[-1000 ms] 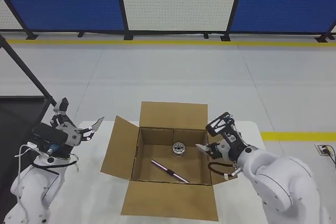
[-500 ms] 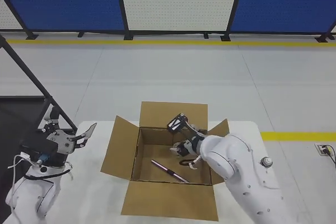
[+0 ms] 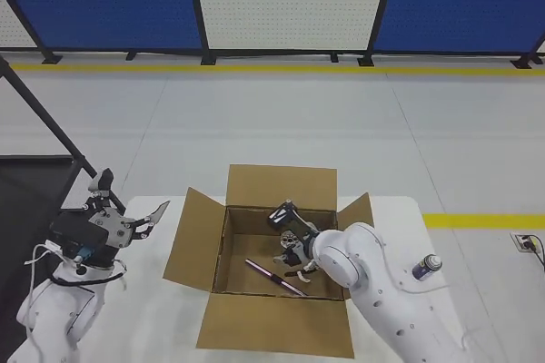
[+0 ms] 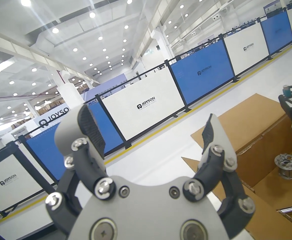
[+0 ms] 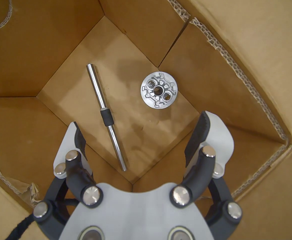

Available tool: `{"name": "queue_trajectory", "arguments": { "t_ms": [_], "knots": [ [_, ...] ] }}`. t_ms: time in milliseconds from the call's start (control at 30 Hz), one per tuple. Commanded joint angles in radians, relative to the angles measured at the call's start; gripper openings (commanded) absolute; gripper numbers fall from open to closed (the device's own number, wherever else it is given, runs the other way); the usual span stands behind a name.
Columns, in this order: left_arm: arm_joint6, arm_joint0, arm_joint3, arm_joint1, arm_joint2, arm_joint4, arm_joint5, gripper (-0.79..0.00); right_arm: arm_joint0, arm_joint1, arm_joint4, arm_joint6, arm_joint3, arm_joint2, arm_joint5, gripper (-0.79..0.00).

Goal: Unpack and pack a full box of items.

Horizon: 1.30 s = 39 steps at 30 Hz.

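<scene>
We saw the right gripper [image 5: 139,121], fingers apart, inside the cardboard box [image 3: 282,186] above the metal rod [image 5: 106,116] and disc [image 5: 159,90] on its floor; the left gripper [image 4: 149,114] hung spread beside it.

The box [image 5: 211,76] is of brown corrugated cardboard, matt, with rough torn edges. The rod [image 5: 97,86] in it is polished metal, glossy like a mirror, with a matt black sleeve. The round part [image 5: 158,90] is a duller grey metal. The right gripper [image 5: 139,118] has ribbed black pads [image 5: 194,136], smooth pale shells and shiny screws.
</scene>
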Motion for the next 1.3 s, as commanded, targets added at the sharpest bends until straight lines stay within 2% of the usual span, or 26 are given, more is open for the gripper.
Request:
{"name": "queue_trajectory", "arguments": {
  "t_ms": [0,333,600,867,1267],
  "knots": [
    [0.000,0.000,0.000,0.000,0.000,0.000,0.001,0.000,0.000,0.000,0.000,0.000,0.000,0.000,0.000,0.000],
    [-0.021,0.012,-0.014,-0.001,0.000,-0.013,0.023,0.000,-0.006,-0.004,0.011,-0.027,0.036,-0.007,0.001,0.000],
    [-0.038,0.018,-0.024,-0.001,0.000,-0.024,0.038,0.000,0.059,-0.049,0.094,-0.052,0.206,-0.064,0.111,0.000],
    [-0.032,0.009,-0.029,-0.001,0.019,-0.006,0.043,0.000,0.102,-0.086,0.131,-0.112,0.318,-0.096,0.205,0.000],
    [-0.017,0.026,-0.034,0.001,0.010,0.000,0.051,0.000,0.167,-0.138,0.175,-0.186,0.484,-0.132,0.241,0.000]
  ]
}}
